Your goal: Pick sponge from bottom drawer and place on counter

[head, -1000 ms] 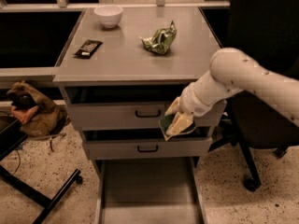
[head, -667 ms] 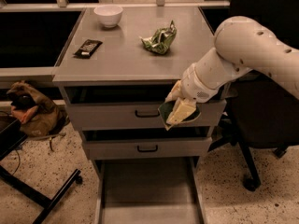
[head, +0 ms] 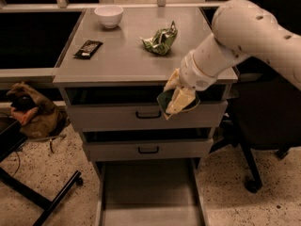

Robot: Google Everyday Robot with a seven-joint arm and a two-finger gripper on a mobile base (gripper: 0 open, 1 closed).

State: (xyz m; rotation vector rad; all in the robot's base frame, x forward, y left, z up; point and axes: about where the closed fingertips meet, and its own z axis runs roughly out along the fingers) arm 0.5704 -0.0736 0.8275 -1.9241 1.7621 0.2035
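Sponge [head: 164, 99], a small flat dark green pad with pale edge, sits pinched, it seems, in the pale two-finger gripper [head: 178, 98], just below the smooth light-grey counter's [head: 122, 55] front edge, near its right corner.

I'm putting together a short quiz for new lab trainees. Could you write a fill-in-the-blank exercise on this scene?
1. The pincer, in front of the top drawer, is shut on the dark green ____.
2. The bottom drawer stands ____, not closed.
3. On the counter, a white ____ sits at the back left corner.

Missing words: sponge; open; bowl.
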